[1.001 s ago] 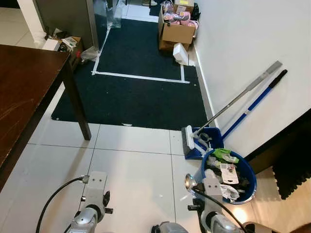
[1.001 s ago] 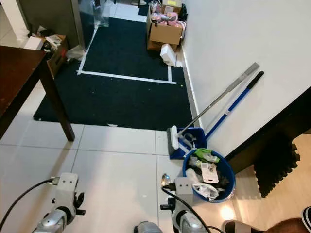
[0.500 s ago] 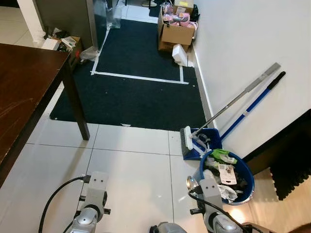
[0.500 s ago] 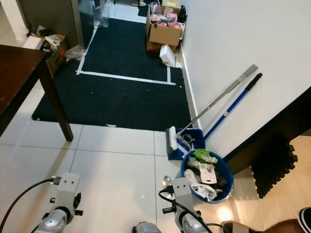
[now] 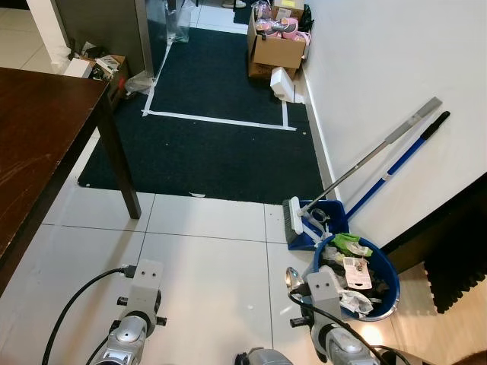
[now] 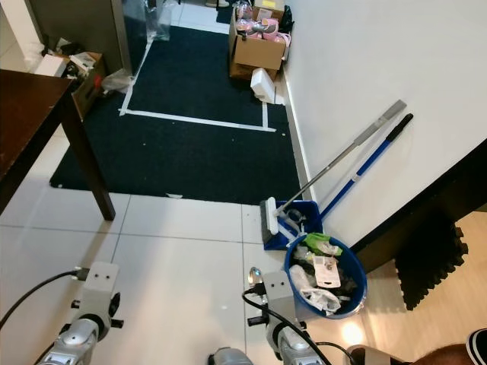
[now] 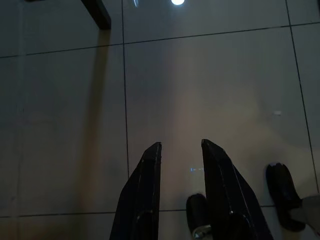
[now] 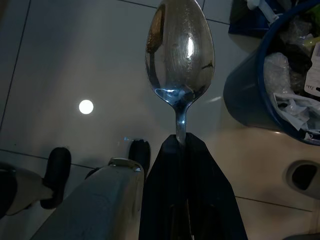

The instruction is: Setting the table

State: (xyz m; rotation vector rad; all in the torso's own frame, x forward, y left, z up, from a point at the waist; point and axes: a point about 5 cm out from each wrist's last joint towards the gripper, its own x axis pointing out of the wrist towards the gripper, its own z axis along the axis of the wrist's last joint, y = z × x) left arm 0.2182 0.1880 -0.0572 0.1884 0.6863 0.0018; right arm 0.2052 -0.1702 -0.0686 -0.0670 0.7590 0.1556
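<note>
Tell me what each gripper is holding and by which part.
The right gripper holds a spoon by its handle, bowl sticking out. The left gripper holds nothing.

White floor tiles [image 5: 205, 258] up front, and a dark carpet [image 5: 221, 144] beyond them, marked with white tape lines [image 5: 217, 120]. Over by the white wall [image 5: 380, 68], a blue bucket [image 5: 380, 293] crammed with rubbish, touching a blue dustpan [image 5: 329, 217] with a brush [image 5: 293, 224] propped at it. Two long handles lean on that wall, one grey [image 5: 380, 148], one blue [image 5: 399, 161]. At the far end, an open cardboard box [image 5: 278, 52] full of pink items, a small white box [image 5: 283, 82] just beside it.
</note>
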